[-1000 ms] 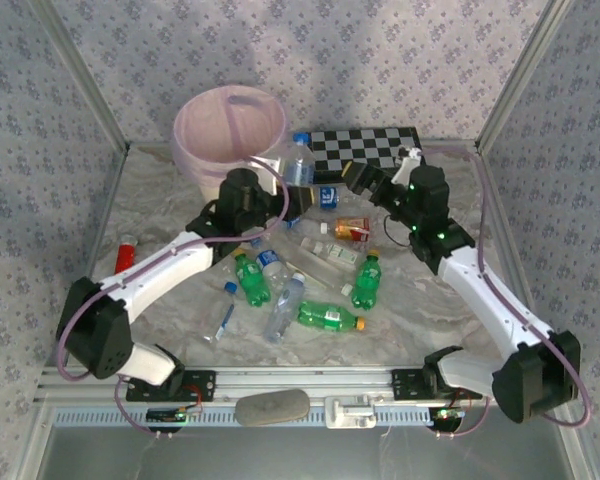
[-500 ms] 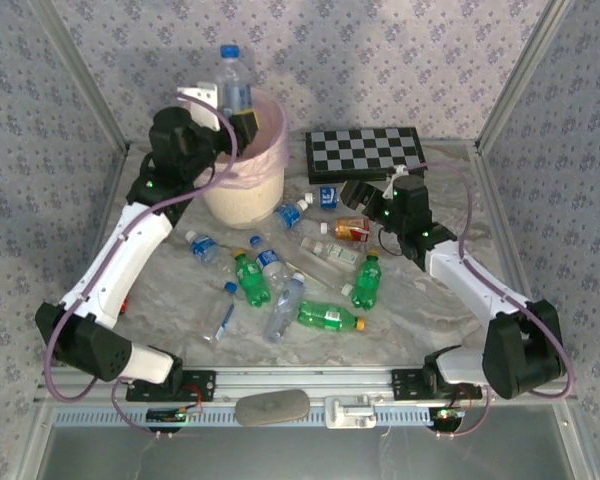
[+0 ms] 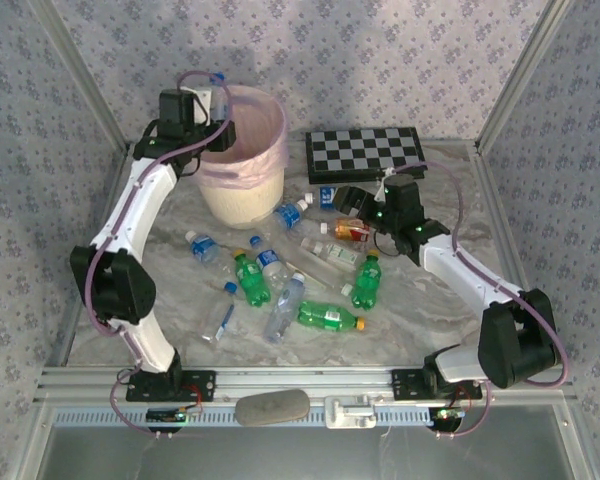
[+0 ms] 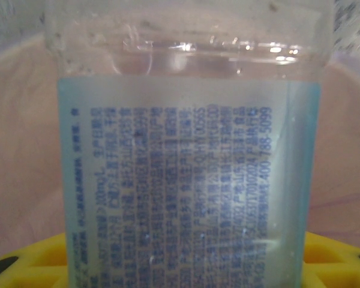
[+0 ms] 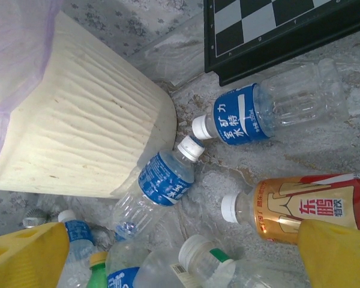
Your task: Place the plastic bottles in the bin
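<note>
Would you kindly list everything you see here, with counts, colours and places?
bin: one, cream with pink liner, far left.
chessboard: one, black and white, far side, right of the bin.
green bottles: three, yellow-orange caps, mid-table.
orange-labelled bottle: one, mid-table, near the chessboard.
clear bottles: about seven, blue labels, lying scattered mid-table.
held bottle: one, clear, pale blue label, over the bin.
grey oblong object: one, on the near rail.
left gripper: shut on the held bottle.
right gripper: open, by the orange-labelled bottle.
</note>
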Available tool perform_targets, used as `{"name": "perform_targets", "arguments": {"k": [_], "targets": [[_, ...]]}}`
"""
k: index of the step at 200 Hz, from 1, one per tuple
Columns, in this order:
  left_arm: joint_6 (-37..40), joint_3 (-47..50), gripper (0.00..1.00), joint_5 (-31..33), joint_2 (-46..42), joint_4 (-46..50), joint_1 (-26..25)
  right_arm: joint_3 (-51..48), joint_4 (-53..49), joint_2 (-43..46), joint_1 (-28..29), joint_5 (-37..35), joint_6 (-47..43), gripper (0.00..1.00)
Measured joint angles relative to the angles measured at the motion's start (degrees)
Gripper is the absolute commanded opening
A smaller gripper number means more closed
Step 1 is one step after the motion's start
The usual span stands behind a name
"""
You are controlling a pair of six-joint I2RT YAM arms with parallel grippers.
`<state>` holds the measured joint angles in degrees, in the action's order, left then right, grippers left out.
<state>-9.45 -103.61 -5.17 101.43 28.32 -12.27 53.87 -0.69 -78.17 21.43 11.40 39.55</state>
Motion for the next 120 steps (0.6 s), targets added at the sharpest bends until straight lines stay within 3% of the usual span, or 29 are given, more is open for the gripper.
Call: {"name": "perform_targets", "arguments": {"k": [24,72,120], "targets": [[0.0,-3.5,0.55,-0.3,2.6,3.3,0.0,0.1,-1.4,0.0,0.1,0.0,-0.4,0.99],[-0.3,-4.3,0.82,-0.7,2.8,4.5,0.0,0.3,-2.7,0.0,0.1,-0.1,-1.1,0.99],[-1.0,-2.9,0.95,-0.7,0.2,2.6,-0.9,1.4,-4.9,-0.3,0.3,-1.6,-1.7,0.99]]}}
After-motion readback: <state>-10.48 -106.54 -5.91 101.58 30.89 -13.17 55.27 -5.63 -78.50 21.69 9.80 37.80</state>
